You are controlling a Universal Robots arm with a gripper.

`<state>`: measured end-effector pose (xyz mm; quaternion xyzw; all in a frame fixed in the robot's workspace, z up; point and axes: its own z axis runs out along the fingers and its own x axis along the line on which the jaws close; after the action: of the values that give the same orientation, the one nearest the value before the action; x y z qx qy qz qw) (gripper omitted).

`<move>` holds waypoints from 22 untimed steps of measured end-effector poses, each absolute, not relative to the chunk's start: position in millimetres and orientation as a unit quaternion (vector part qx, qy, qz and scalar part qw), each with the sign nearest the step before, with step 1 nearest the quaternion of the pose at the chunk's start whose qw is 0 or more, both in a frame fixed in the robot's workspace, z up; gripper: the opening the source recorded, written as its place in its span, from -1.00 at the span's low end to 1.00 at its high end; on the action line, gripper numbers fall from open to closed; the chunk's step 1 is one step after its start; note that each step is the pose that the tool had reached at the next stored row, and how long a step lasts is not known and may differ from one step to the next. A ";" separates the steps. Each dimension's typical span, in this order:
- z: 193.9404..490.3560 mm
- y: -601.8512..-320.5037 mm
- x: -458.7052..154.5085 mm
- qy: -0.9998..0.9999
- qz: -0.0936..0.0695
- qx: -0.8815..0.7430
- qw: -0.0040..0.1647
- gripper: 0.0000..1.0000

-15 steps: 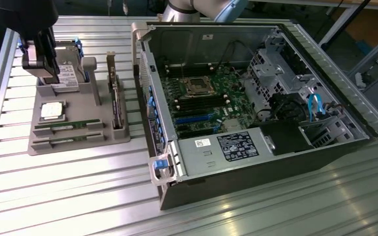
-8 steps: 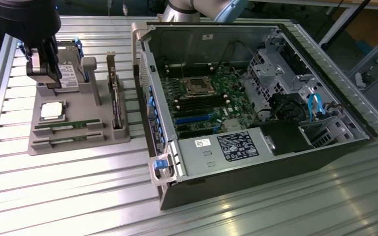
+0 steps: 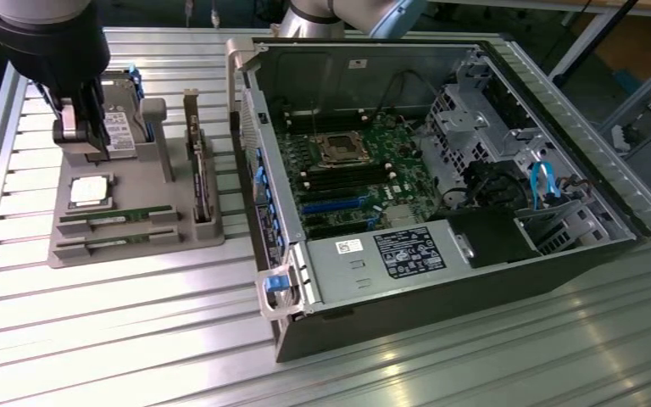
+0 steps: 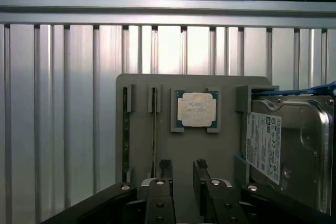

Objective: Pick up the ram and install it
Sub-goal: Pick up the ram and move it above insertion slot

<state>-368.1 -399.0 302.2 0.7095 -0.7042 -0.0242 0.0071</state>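
Two ram sticks in their slots, gripper spread and empty over the tray.
Exterior view: the gripper (image 3: 88, 146) hangs beside the hard drive (image 3: 122, 127) at the far edge of the grey holder tray (image 3: 196, 237). The tray sits toward the exterior view's left edge of the ribbed aluminium table (image 3: 111, 339). One ram stick (image 3: 116, 217) and a second ram stick (image 3: 114, 242) lie side by side along the tray's near edge, with the processor (image 3: 89, 192) between them and the drive. An expansion card (image 3: 201, 182) stands on edge at the tray's side nearest the open computer case (image 3: 439, 280). Wrist view: the fingers (image 4: 165, 167) stand apart with nothing gripped (bare tray shows in the gap). Both sticks, seen edge-on, lie on the far side of the processor from the hard drive, untouched.
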 end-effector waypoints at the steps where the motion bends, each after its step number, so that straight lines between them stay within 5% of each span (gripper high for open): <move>1: 300.4 -398.9 -368.1 -0.704 -0.024 0.710 0.007 -0.40; 22: 269.8 -398.9 -368.1 -0.704 -0.024 0.710 0.007 -0.40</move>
<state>-368.1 -398.9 269.8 0.7095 -0.7042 -0.0242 0.0071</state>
